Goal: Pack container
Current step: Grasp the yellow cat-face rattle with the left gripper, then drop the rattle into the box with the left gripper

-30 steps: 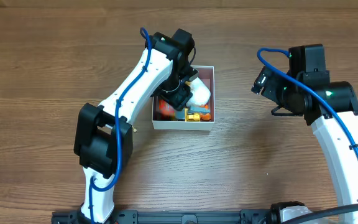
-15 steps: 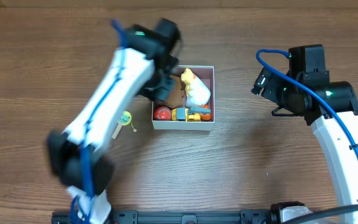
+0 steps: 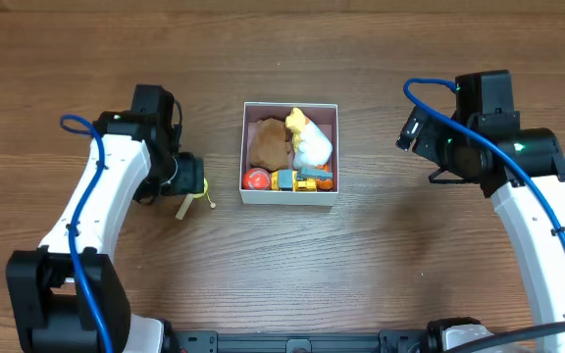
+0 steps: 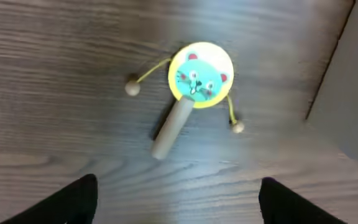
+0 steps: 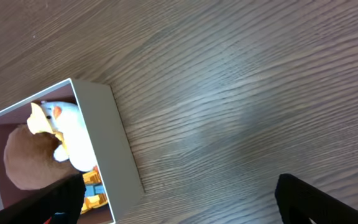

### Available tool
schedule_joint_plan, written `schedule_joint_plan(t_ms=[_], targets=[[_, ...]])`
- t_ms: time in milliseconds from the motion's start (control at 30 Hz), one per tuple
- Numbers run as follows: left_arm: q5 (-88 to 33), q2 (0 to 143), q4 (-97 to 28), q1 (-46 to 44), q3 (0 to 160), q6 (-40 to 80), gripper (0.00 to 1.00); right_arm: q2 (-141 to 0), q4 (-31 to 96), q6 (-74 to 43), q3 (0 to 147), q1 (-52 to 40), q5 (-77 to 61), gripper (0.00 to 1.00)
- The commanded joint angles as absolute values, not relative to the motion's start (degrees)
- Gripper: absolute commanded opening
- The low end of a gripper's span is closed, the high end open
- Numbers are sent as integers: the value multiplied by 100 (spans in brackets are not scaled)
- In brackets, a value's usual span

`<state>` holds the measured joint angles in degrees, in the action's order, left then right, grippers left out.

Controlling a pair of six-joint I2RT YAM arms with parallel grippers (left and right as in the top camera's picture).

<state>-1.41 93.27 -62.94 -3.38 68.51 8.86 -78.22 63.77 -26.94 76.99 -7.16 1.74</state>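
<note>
Container sits mid-desk, holding a brown plush, a white-and-yellow plush, a red round toy and a yellow-blue vehicle. We read the left gripper, fingers apart, as poised over the cat-faced rattle drum lying just left of the box, ready to straddle its handle. Right gripper, fingers likewise apart and empty, hangs well right of the box, likely to keep clear.
</note>
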Motion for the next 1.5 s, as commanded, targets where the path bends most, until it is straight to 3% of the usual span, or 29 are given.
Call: schedule_joint_plan(t_ms=[0, 133, 433, 467, 500, 533, 667, 833, 967, 1133, 1267, 1400, 1467], targets=[[355, 9579, -6261, -329, 6622, -71, 75, -7817, 6311, -2672, 7728, -709, 207, 100], [703, 10154, -5843, -329, 6392, -169, 63, -7817, 6313, -2652, 7728, -709, 237, 100], [701, 11316, -5245, -342, 6390, -923, 54, -7817, 6313, -2652, 7728, -709, 515, 100], [674, 11408, -5240, -344, 6390, -921, 48, -7817, 6313, -2650, 7728, -709, 515, 100], [648, 11443, -5240, -344, 6390, -921, 30, -7817, 6316, -2650, 7728, -709, 515, 100], [646, 11441, -5240, -344, 6392, -921, 19, -7817, 6318, -2650, 7728, -709, 515, 100], [637, 11397, -5581, -344, 6702, -805, 4, -7817, 6322, -2652, 7728, -709, 513, 100], [-246, 10914, -7231, -364, 8580, -729, 8, -7817, 6340, -2652, 7728, -709, 510, 100], [-786, 10451, -7915, -670, 10121, -694, 4, -7817, 6355, -2652, 7728, -709, 508, 100], [-1013, 10263, -7369, -1898, 10311, 64, 4, -7817, 6357, -2657, 7728, -709, 506, 100], [-958, 11039, -6777, -2875, 10252, 1055, 6, -7817, 6420, -2655, 7728, -709, 506, 100], [-858, 11828, -6702, -3212, 10252, 1424, 6, -7817, 6490, -2655, 7728, -709, 506, 100], [-862, 11970, -6711, -3260, 10252, 1441, 23, -7817, 6484, -2655, 7728, -709, 508, 100]])
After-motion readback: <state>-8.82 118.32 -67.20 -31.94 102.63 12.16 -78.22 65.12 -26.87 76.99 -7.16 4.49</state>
